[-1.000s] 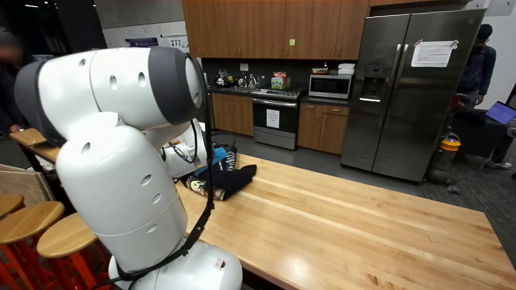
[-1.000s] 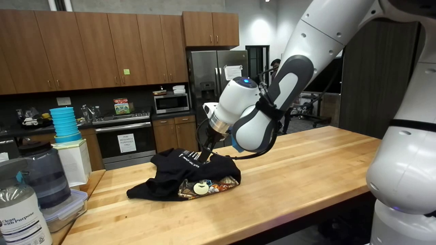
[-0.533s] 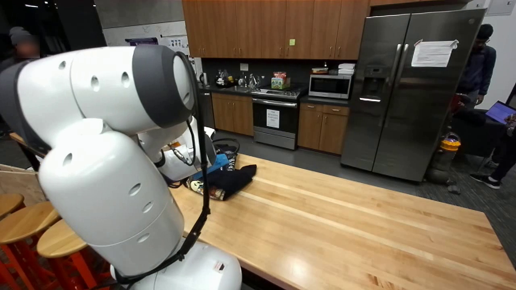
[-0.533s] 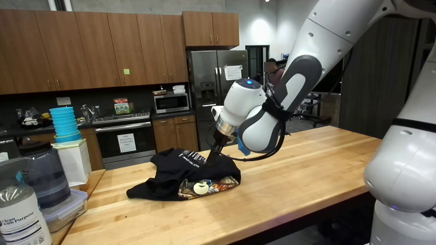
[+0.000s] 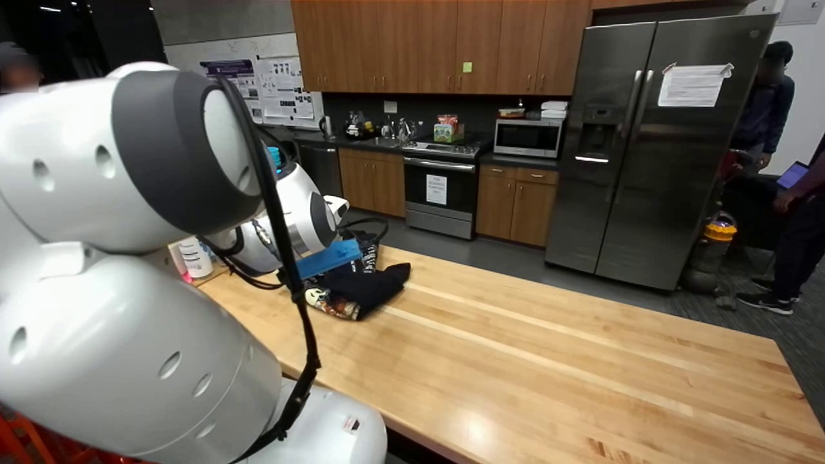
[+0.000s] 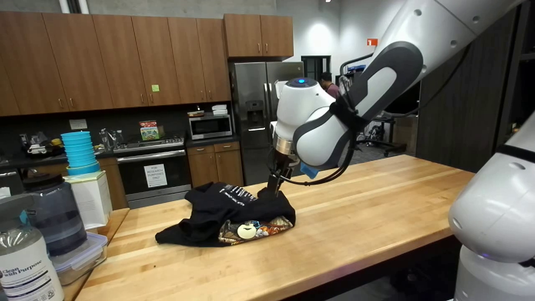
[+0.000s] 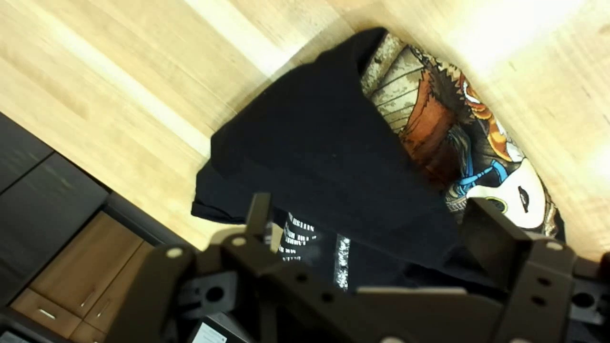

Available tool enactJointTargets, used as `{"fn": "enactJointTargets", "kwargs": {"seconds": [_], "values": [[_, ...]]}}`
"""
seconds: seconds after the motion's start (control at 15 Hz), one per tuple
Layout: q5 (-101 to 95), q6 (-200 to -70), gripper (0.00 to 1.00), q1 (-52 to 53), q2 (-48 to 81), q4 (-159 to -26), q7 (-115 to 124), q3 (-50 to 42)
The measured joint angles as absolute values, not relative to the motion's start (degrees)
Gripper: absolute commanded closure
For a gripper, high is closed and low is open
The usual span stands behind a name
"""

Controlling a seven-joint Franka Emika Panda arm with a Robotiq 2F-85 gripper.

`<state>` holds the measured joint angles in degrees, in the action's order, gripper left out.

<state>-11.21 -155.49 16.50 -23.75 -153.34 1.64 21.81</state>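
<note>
While a black shirt [image 7: 329, 143] lies in loose folds on the wooden surface [image 6: 355, 225], the gripper [image 7: 371, 209] hangs over it with its fingers [image 7: 259, 214] spread wide, gripping nothing; whether their tips touch the cloth cannot be told. One side is turned to show a colourful print [image 7: 436, 128] with a pale guitar [image 7: 512, 197], and white lettering [image 7: 295, 238] runs across the cloth close to one finger. Left of the shirt in an exterior view, well apart from it, stand a labelled bottle [image 6: 29, 267], a dark jug [image 6: 56, 217], a lidded plastic box [image 6: 83, 256] and a white carton [image 6: 91, 198] topped by a stack of blue containers [image 6: 79, 150]. Farther out, behind the surface, are a stove [image 6: 136, 173] with a paper sign [image 6: 155, 175], a microwave [image 6: 211, 126] and a tall fridge [image 5: 651, 167], with wooden cupboards [image 6: 138, 62] above. A vacuum cleaner [image 5: 706, 254] stands beside the fridge, near a person [image 5: 760, 119] in dark clothes.
</note>
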Motion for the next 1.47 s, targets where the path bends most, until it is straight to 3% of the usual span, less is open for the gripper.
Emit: {"fn": "enactJointTargets", "kwargs": {"seconds": [0.33, 0.53, 0.73, 1.0, 1.47], "values": [[-9.0, -153.9, 0.0, 17.2, -23.7, -152.8, 0.3, 19.1], [-5.0, -160.9, 0.0, 19.4, -19.8, -152.2, -4.5, 16.2], [4.7, -171.3, 0.0, 25.9, -12.7, -151.2, -13.2, 10.9], [19.7, -174.3, 0.0, 35.7, -6.0, -147.8, -24.5, 4.7], [21.2, -173.9, 0.0, 35.0, -5.4, -147.1, -25.2, 3.0]]}}
